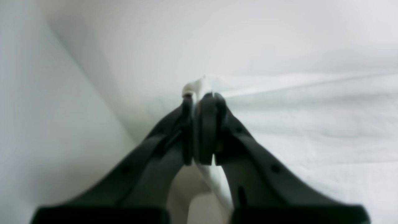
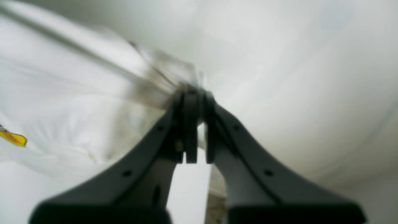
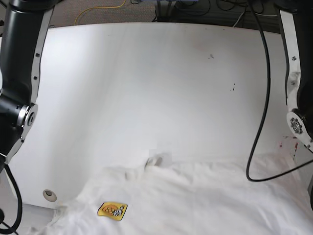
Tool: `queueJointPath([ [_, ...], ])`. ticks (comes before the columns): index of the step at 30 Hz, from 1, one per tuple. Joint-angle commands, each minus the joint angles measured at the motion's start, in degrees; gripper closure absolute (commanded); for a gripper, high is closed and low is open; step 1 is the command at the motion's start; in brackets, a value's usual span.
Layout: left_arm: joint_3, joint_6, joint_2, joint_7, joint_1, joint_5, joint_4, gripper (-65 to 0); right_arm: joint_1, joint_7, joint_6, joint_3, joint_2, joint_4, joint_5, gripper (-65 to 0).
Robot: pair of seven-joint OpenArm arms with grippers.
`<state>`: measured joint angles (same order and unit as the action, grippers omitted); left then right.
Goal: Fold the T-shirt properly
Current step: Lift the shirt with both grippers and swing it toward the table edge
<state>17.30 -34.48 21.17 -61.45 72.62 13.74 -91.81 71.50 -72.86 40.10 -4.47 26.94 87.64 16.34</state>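
The off-white T-shirt [image 3: 195,196] lies wrinkled across the near edge of the white table [image 3: 146,88], with its yellow-orange patch [image 3: 112,210] facing up. In the left wrist view my left gripper [image 1: 202,96] is shut on a pinched fold of the T-shirt [image 1: 311,124], which stretches away to the right. In the right wrist view my right gripper [image 2: 194,93] is shut on a taut bunch of the T-shirt [image 2: 77,93], and the patch [image 2: 12,137] shows at the left edge. Neither gripper appears in the base view.
The left arm's links [image 3: 19,73] stand at the base view's left and the right arm's links [image 3: 296,83] at its right. A black cable [image 3: 259,122] hangs down over the shirt's right side. A round grommet [image 3: 49,195] sits near the table's front left corner.
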Motion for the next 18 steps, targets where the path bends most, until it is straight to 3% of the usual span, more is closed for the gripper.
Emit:
queueJointPath([
  [1, -0.03, 0.68, 0.15, 1.10, 4.26, 0.11, 1.48, 0.0, 3.97, 0.02, -0.10, 2.76, 1.41, 1.82, 0.23, 0.0],
  [7, -1.34, 0.59, -0.82, 1.10, 2.85, 0.20, 1.22, 0.0, 2.82, -2.08, -0.10, 3.20, 2.73, 6.83, 0.23, 0.0],
  [12, -1.34, 0.50, -2.05, 1.10, -2.69, 0.28, -0.37, 0.0, -3.86, -2.88, -0.10, 1.17, 4.75, 11.75, 0.23, 0.0],
  [18, -1.34, 0.50, -2.05, 1.10, -9.89, 0.11, -6.43, 0.0, -12.56, -2.96, -0.10, -2.26, 4.75, 16.14, 0.23, 0.0],
])
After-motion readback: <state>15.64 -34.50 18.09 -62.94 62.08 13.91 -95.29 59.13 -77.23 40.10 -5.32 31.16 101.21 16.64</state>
